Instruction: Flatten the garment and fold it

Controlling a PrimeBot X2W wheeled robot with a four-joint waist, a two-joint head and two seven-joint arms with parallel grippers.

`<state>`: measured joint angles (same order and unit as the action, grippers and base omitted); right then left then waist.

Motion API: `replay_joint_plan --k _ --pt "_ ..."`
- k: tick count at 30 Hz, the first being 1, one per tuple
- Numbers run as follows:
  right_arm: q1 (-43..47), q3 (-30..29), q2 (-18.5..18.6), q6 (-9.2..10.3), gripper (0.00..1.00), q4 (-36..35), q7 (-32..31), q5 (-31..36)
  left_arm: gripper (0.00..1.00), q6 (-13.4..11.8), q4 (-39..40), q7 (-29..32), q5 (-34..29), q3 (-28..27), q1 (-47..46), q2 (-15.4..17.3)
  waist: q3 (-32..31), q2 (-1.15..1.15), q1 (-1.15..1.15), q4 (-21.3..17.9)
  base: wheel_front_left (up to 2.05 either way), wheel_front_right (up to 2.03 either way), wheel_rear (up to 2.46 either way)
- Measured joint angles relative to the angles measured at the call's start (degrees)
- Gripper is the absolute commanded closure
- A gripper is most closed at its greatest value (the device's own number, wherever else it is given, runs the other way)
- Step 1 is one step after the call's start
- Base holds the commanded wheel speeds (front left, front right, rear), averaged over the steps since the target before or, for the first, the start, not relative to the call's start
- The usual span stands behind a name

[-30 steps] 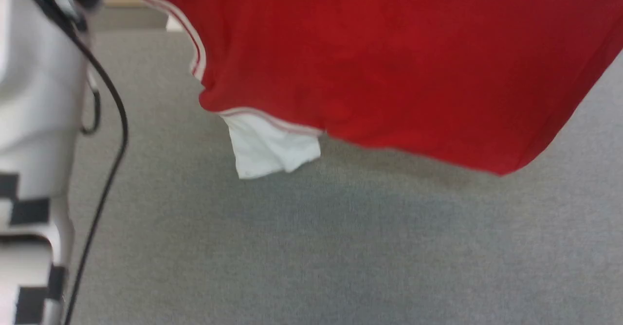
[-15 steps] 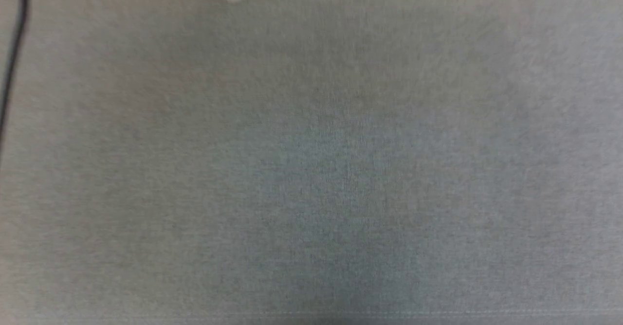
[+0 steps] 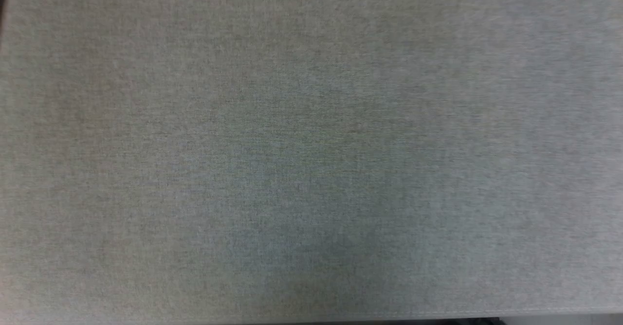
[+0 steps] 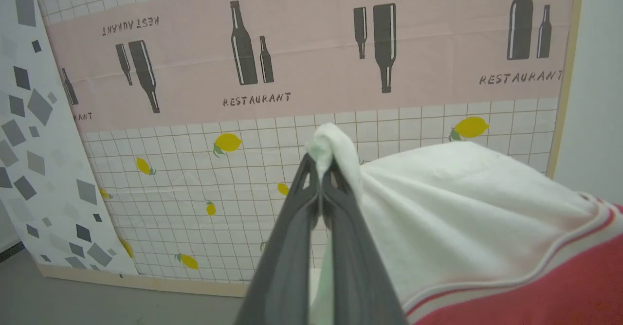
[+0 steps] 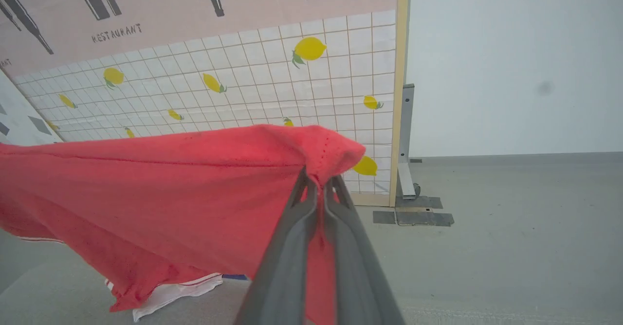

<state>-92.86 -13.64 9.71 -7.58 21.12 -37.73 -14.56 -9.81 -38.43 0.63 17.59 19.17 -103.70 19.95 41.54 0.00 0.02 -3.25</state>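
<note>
Garment (image 5: 160, 193): a red jersey held up in the air between both grippers, its body pulled into a sagging span, with a white striped-trim part dangling low.
Sleeve (image 4: 462, 203): white, joined to the red body by a striped band.
Left gripper (image 4: 319, 169): fingers pressed together, pinching the bunched tip of the sleeve.
Right gripper (image 5: 317, 183): fingers pressed together on a corner of the red cloth.
Head view: a plain grey surface (image 3: 311, 150) with a woven texture.
Background: a printed panel (image 4: 292, 47) with bottles, lemons and the word RESTAURANT.
Handling, as judged: light, soft and limp, not fragile. It droops wherever it is unsupported, and a thin pinch may slip.
Best hold, as judged: seamed edges such as shoulders or hem corners, taken well apart so the cloth spreads flat.
</note>
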Motion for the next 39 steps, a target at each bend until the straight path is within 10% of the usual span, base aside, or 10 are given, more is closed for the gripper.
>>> replay_joint_plan --k 20,39 --pt "42.0 9.4 4.5 0.0 1.0 -1.7 9.3 -17.6 1.0 7.8 -8.9 -13.9 9.5 0.8 35.4 -8.0 -9.6 0.0 -0.02 4.3 0.0 0.0 0.0" --pt "79.0 15.2 6.7 0.0 1.0 -1.1 20.0 -25.8 1.0 7.6 10.3 -5.2 23.5 -1.2 91.3 -9.3 -33.4 0.0 -0.03 5.8 0.0 0.0 0.0"
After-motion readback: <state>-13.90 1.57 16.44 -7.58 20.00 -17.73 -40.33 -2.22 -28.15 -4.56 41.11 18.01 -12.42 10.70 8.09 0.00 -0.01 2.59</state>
